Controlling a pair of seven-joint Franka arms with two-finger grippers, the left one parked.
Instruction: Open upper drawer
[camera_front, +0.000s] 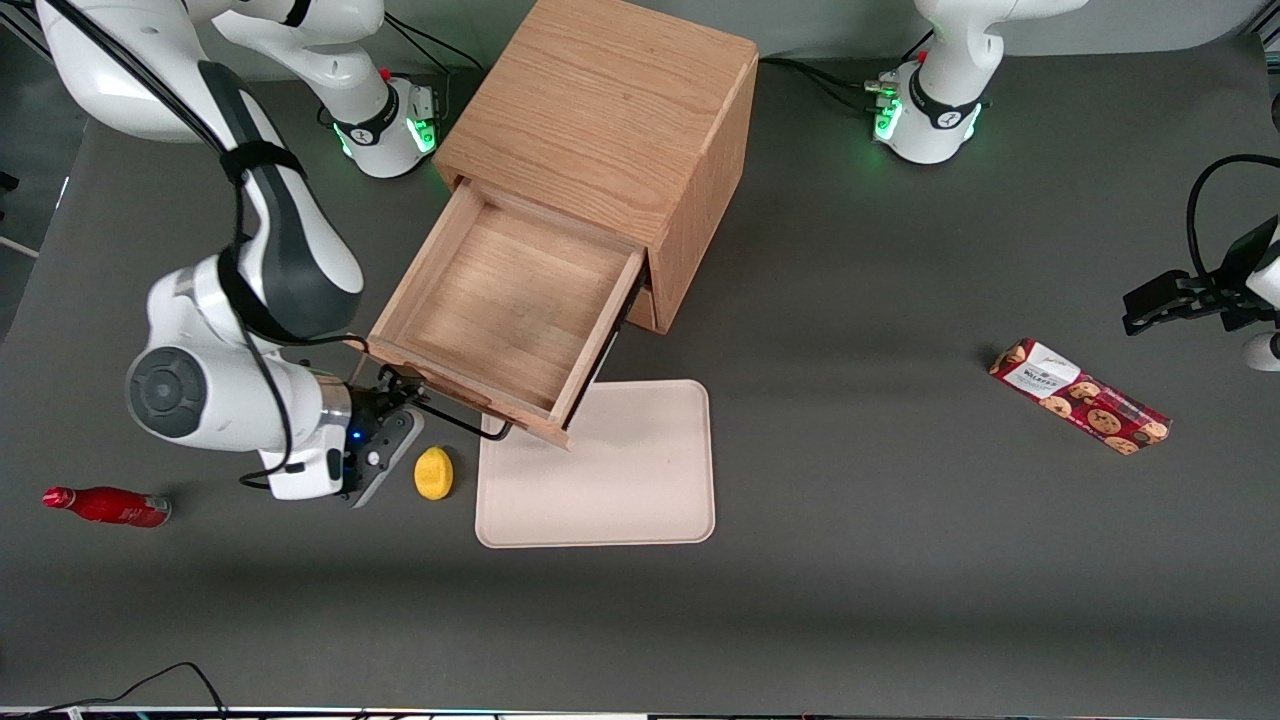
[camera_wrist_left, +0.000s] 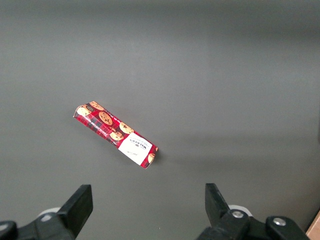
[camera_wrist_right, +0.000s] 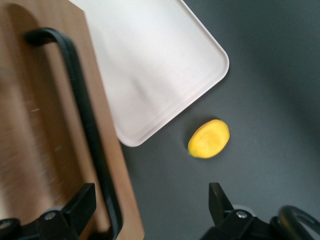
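The upper drawer (camera_front: 500, 300) of the oak cabinet (camera_front: 610, 110) stands pulled far out over the table, its inside bare. Its thin black wire handle (camera_front: 460, 420) runs along the drawer front, the side nearest the front camera. My right gripper (camera_front: 400, 385) is at the end of the handle toward the working arm's end of the table. In the right wrist view the gripper (camera_wrist_right: 150, 200) is open with its fingers wide apart. The handle (camera_wrist_right: 82, 115) on the drawer front (camera_wrist_right: 35, 130) passes between them, close to one finger (camera_wrist_right: 82, 205). The lower drawer is hidden under the open one.
A beige tray (camera_front: 600, 470) (camera_wrist_right: 150, 65) lies on the table partly under the drawer front. A yellow lemon-like piece (camera_front: 434, 472) (camera_wrist_right: 209, 139) sits beside the gripper. A red bottle (camera_front: 108, 506) lies toward the working arm's end, a cookie pack (camera_front: 1080, 395) (camera_wrist_left: 116, 135) toward the parked arm's.
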